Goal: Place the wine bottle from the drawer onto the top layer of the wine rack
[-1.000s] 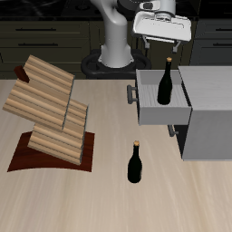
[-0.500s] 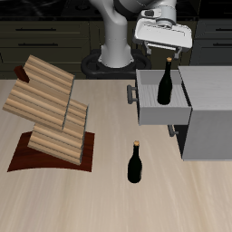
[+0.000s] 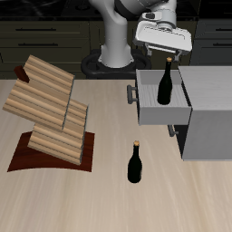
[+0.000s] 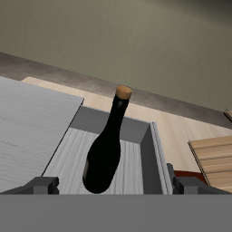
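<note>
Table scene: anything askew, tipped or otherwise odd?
Nothing tipped or spilled. The wine bottle stands upright in the open drawer. One oddity: a look-alike second bottle stands alone on the table, beside the wine rack.

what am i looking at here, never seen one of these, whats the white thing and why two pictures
These are simulator renders. The white machine is a robot arm; its two-finger gripper hangs above a slim near-black wine bottle standing upright in an open light grey drawer. One picture looks at the table from outside; the other comes from a camera on the gripper, looking down at that same bottle. A second look-alike bottle stands on the pale wooden table. Nearby is a zigzag rack of striped wood slabs, its top layer bare. Nothing is held; the fingers look apart.
</note>
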